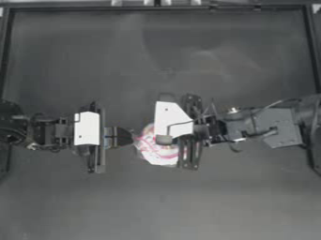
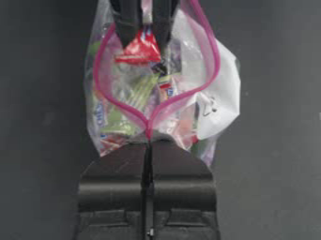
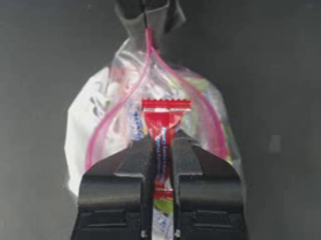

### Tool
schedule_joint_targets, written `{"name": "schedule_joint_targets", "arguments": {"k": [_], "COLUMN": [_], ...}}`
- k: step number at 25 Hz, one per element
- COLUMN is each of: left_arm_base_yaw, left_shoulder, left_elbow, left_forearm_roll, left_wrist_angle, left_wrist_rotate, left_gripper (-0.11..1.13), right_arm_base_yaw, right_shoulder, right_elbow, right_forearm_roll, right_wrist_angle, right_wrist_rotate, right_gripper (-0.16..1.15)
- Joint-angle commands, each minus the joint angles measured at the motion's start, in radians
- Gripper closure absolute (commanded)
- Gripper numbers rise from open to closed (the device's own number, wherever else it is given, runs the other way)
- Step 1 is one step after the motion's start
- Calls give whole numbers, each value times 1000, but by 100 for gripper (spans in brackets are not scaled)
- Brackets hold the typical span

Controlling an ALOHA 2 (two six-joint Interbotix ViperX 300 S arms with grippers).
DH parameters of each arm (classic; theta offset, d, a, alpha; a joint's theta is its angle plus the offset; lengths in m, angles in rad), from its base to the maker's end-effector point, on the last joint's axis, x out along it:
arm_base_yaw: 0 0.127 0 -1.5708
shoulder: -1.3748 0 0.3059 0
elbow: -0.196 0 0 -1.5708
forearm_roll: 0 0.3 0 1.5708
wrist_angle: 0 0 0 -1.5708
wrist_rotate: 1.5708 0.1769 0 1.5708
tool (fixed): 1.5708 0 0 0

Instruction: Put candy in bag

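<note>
Dark table point(image 1: 156, 51) fills the frame, matte and bare-looking around the work at its middle. Candy point(image 3: 162, 123): small flat wrapper, red with a serrated red end and a paler printed stretch lower down. It stands edge-on between the jaws of the right gripper point(image 3: 160, 140), which are closed on it, the serrated end sticking out past the tips. In the left wrist view the same candy point(image 2: 139, 50) shows as a red wedge between those two dark jaws, inside the loop of the pink seal strip.

Bag point(image 2: 166, 101): clear plastic, multicoloured sweets visible through it, mouth spread open into a teardrop outlined by the pink strip. Left gripper point(image 2: 149, 140) has its jaws together, pinching the seal strip where its two sides meet at one end of the mouth.

From above, the bag point(image 1: 156, 149) sits between the two grippers at table centre, left gripper point(image 1: 125, 137) just beside it, right gripper point(image 1: 164, 139) over it. Open table lies all round, edges well apart from the bag.
</note>
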Motion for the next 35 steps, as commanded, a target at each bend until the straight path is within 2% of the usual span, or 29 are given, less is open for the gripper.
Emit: {"name": "schedule_joint_targets", "arguments": {"k": [1,6,12,14,29,35], "left_arm_base_yaw": [-2,0,-2,-2,8,20], "left_shoulder": [-26,-26,-26,-26,-41,-67], "left_elbow": [-18,-18,-18,-18,-18,-18], "left_forearm_roll": [2,0,2,0,2,-3], "left_wrist_angle": [-6,-6,-6,-6,-17,-31], "left_wrist_rotate": [0,0,0,0,6,57], "left_gripper": [95,95,95,95,95,95], "right_arm_base_yaw": [0,0,0,0,0,2], "right_shoulder": [-12,-12,-14,-14,-137,-201], "right_elbow": [-12,-9,-6,-8,8,41], "right_forearm_roll": [11,23,40,38,29,29], "right_wrist_angle": [-14,-17,-28,-31,-51,-87], "right_wrist_rotate": [-3,-3,-3,-2,-3,-2], "right_gripper": [58,45,5,-5,-4,-4]}}
